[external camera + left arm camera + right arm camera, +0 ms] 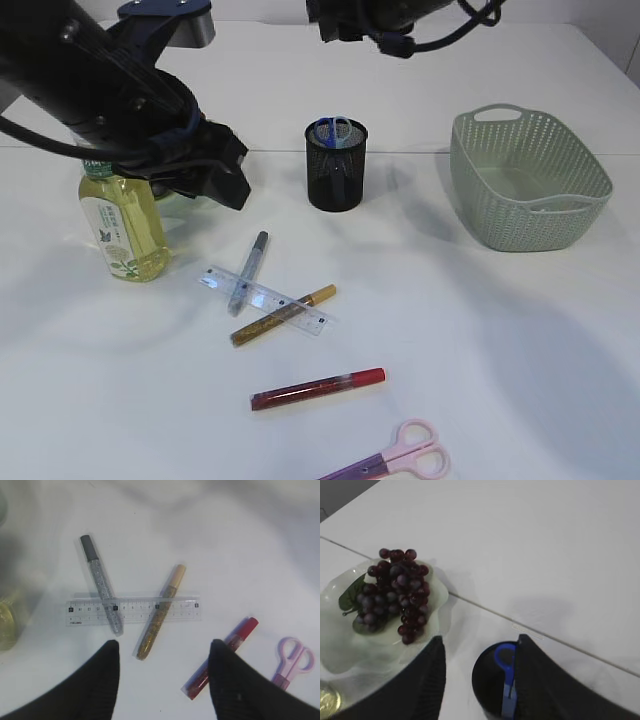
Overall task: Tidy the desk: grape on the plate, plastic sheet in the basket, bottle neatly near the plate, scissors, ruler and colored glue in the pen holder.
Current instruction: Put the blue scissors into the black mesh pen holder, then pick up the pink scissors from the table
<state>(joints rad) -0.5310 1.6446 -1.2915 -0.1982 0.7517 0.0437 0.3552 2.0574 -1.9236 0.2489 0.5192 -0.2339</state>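
**Both grippers hanging open over a half-tidied desk**

The left gripper (162,680) is hovering above the table with its jaws spread and nothing between them. Below it a clear ruler (132,610) is lying flat, with a silver glitter glue pen (101,591) and a gold glitter glue pen (161,612) crossing it. A red glitter glue pen (221,658) is lying apart to the right, and pink scissors (291,661) are sitting just beyond it.

The right gripper (479,650) is hanging over the black mesh pen holder (336,165), jaws parted and gripping nothing. Blue scissors (334,132) are standing inside the holder, handles up.

A grape bunch (392,592) is resting on the pale glass plate (437,602). The bottle (122,226) of yellow tea is standing upright at the left, partly hidden by the left arm. The green basket (528,180) is sitting at the right; whether a plastic sheet is lying inside it cannot be told.
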